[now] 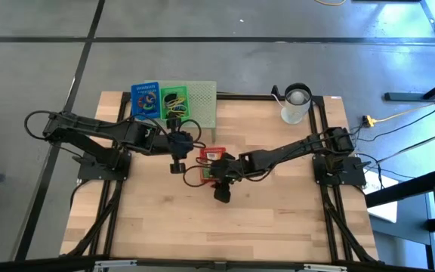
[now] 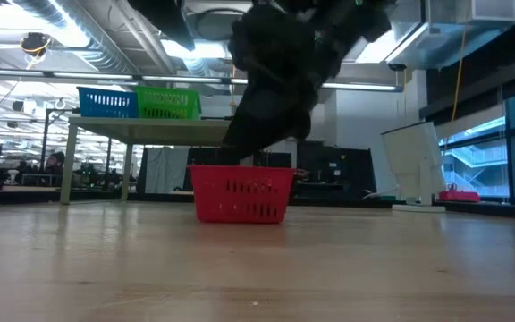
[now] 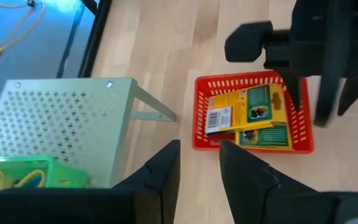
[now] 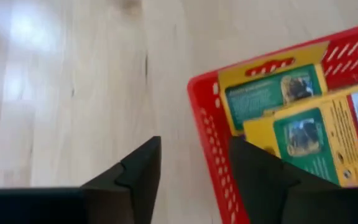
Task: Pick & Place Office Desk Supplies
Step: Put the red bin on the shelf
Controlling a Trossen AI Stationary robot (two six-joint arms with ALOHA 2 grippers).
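Note:
A small red basket (image 1: 205, 156) (image 2: 240, 193) (image 3: 201, 112) stands on the table's middle and holds two yellow-green card boxes (image 3: 253, 115) (image 4: 291, 118), one lying partly over the other. My right gripper (image 1: 216, 175) (image 4: 194, 168) is open above the basket's edge, one finger over the inside and one outside its wall (image 4: 207, 137). My left gripper (image 1: 177, 162) (image 3: 197, 165) is open and hovers left of the basket, beside the mesh stand. Coloured rubber bands (image 1: 175, 104) (image 3: 17, 180) lie in a green basket.
A pale green mesh stand (image 1: 199, 102) (image 3: 61, 118) sits at the far edge, with a blue basket (image 1: 145, 100) and the green one (image 1: 174, 97) on its left part. A white cup (image 1: 297, 104) stands far right. Bare wood lies toward the near edge (image 1: 217, 227).

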